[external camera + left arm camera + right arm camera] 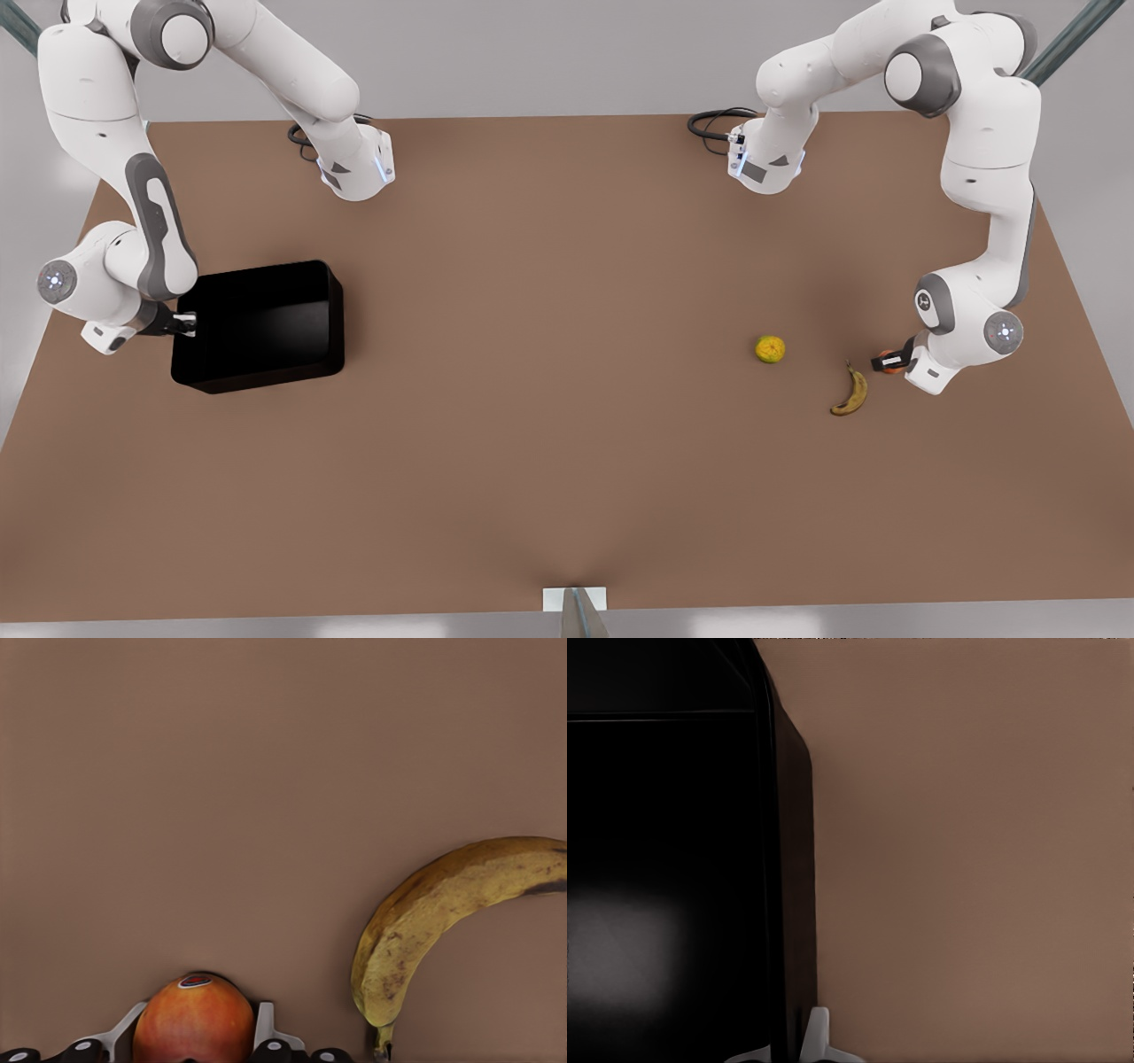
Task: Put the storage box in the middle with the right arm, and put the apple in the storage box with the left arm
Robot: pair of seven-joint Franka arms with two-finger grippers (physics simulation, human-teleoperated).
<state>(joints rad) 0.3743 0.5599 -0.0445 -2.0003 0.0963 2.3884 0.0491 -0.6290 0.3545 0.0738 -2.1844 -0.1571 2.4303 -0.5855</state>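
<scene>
Now clamped: left claw (889,361) on apple (193,1022), lower right; right claw (187,323) on box (266,323) wall, left.

White arms (992,133) with grey joint covers, black cables (709,124), black pincers.

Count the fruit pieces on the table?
3. The apple sits between the left gripper's fingers at the front view's right; the banana lies just beside it; the yellow-green fruit lies farther toward the table's middle.

Front cam overhead; wrist cams close, low over table (567,461).
</scene>
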